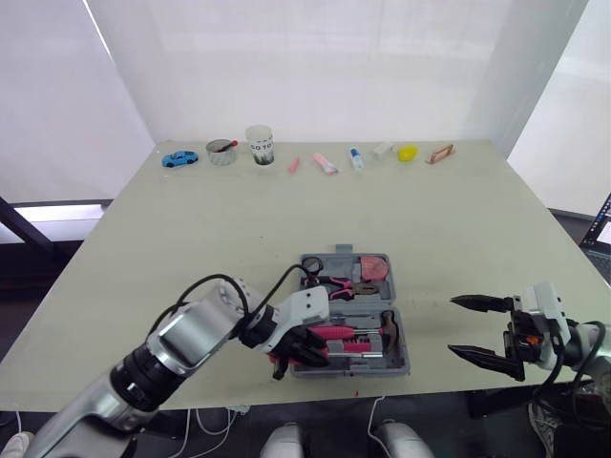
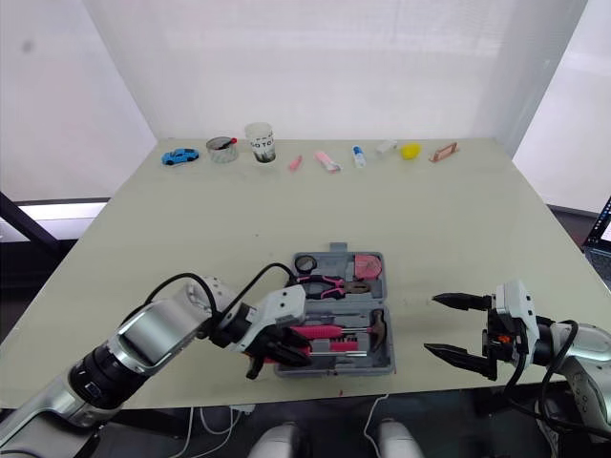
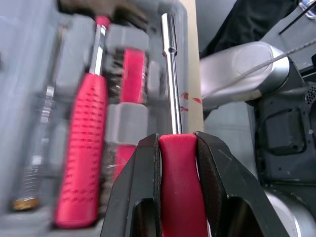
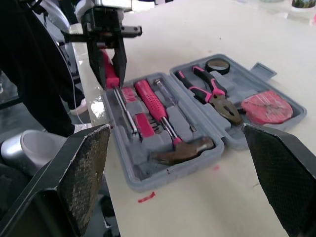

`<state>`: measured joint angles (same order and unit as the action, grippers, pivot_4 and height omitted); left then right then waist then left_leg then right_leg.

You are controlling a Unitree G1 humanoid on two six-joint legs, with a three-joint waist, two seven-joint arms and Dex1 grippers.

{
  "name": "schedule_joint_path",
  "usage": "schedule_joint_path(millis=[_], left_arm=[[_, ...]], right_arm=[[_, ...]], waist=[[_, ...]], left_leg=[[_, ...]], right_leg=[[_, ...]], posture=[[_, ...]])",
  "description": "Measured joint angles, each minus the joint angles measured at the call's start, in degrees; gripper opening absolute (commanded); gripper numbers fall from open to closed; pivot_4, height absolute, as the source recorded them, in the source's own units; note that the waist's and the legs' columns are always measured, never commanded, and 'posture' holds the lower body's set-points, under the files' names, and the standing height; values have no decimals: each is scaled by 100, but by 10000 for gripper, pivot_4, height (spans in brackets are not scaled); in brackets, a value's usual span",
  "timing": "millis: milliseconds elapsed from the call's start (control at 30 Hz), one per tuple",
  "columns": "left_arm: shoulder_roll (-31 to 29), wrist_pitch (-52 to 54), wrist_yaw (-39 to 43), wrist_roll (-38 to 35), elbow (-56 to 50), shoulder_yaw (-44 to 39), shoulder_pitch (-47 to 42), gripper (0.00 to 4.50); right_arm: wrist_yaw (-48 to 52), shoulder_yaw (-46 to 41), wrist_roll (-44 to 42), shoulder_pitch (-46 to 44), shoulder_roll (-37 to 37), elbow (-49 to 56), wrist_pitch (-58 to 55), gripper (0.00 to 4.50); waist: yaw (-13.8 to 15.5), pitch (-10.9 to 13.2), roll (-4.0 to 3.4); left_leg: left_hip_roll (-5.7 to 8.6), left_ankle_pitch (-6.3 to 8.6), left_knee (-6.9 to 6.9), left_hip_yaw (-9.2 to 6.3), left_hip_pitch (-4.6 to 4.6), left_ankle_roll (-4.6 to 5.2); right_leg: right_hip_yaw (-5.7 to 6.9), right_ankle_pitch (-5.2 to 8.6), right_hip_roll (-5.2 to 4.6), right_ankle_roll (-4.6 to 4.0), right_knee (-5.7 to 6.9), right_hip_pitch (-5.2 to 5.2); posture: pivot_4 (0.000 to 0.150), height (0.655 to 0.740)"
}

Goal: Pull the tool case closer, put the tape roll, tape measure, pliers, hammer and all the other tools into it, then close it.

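Already lying in the open grey tool case (image 1: 402,359) at the table's (image 1: 477,219) front edge: the hammer (image 1: 361,332) in the near half, with the pliers (image 1: 339,284), tape measure (image 1: 374,268) and tape roll (image 1: 307,269) in the far half. The left gripper (image 3: 177,143) clamps a red-handled screwdriver (image 3: 170,84) over the near half. The right gripper (image 1: 452,325) hangs beside the case, fingers spread and empty.
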<state>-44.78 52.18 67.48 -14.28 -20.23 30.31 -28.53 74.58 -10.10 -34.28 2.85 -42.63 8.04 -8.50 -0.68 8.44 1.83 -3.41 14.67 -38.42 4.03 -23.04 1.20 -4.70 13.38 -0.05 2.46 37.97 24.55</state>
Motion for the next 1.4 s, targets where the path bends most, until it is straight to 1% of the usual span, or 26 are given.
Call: schedule_joint_path(millis=[200, 433, 567, 933, 1167, 1233, 1300, 1367, 1400], left_arm=[[223, 114, -184, 168, 100, 319, -242, 5740], [451, 138, -176, 309, 376, 783, -518, 5740], [689, 75, -176, 484, 684, 1038, -755, 5740], [986, -46, -134, 628, 1003, 1116, -818, 5740], [1019, -137, -99, 689, 1071, 1122, -820, 5740], [1023, -160, -95, 720, 1079, 1121, -820, 16041], [1031, -200, -26, 723, 1076, 1116, -817, 22908], [1006, -264, 33, 702, 1055, 1108, -781, 27930], [995, -294, 53, 686, 1027, 1104, -755, 32213]], right_arm=[[-134, 15, -1, 83, 44, 209, -15, 45000], [-258, 27, 7, 207, 109, 284, -19, 45000], [-331, 27, 29, 269, 140, 344, -12, 45000], [-495, 27, 80, 518, 142, 567, -7, 45000], [-489, 27, 113, 561, 111, 570, -7, 45000], [-487, 27, 117, 560, 108, 570, -7, 45000], [-486, 27, 128, 557, 108, 570, -6, 45000], [-486, 28, 147, 551, 108, 570, -5, 45000], [-486, 30, 157, 545, 109, 570, -6, 45000]], waist=[[2, 0, 0], [2, 0, 0], [3, 0, 0], [15, -1, -1], [25, -2, -3], [25, -2, -3], [24, -2, -4], [19, -3, -5], [20, -4, -6]], left_leg=[[1, 0, 0, -2, -1, 0], [3, 0, 0, -3, 0, 0], [6, 0, 0, -5, -1, 0], [9, 0, -2, -11, -1, 0], [11, 0, -3, -12, 0, 0], [11, 0, -3, -13, 0, 0], [11, 0, -4, -13, 1, 0], [11, 0, -4, -13, 3, 0], [11, 0, -4, -13, 4, 0]], right_leg=[[0, 0, 0, 1, 0, 0], [0, 0, 0, 1, 1, 0], [-1, -1, 0, 2, 1, -1], [0, -1, -1, 2, 1, -5], [0, 1, -3, 1, 0, -8], [0, 1, -3, 1, 0, -9], [0, 1, -3, 1, 1, -9], [0, 1, -3, 1, 1, -11], [0, 1, -3, 1, 1, -13]], posture=[[1500, 7400], [1500, 7400], [1500, 7400], [1500, 7400], [1500, 7400], [1500, 7400], [1500, 7400], [1500, 7400], [1500, 7400]])
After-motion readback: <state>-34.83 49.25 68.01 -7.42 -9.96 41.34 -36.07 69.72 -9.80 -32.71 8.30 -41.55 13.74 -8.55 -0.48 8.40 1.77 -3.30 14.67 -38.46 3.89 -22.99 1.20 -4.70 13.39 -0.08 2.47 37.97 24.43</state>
